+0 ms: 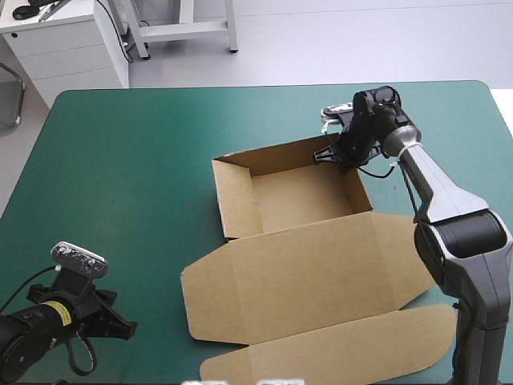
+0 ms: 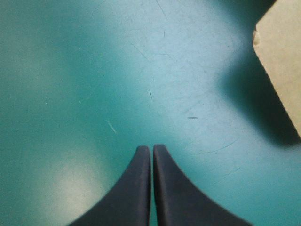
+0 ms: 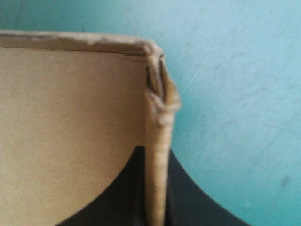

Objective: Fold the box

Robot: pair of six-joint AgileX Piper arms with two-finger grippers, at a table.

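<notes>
The brown box [image 1: 300, 196] stands as an open tray in the middle of the table, its walls raised and its lid [image 1: 304, 277] lying flat toward the near edge. My right gripper [image 1: 341, 154] sits at the tray's far right corner. The right wrist view shows its black fingers [image 3: 181, 197] all but shut on the right wall [image 3: 157, 155] just below that corner, one finger inside and one outside. My left gripper [image 2: 151, 155] rests shut and holding nothing over bare cover at the near left [image 1: 104, 317]. A corner of the lid [image 2: 282, 61] shows ahead of it to one side.
The teal-green cover [image 1: 120, 176] lies bare to the left of the box. A long lid flap [image 1: 337, 353] reaches the near edge. White furniture stands beyond the table's far left corner.
</notes>
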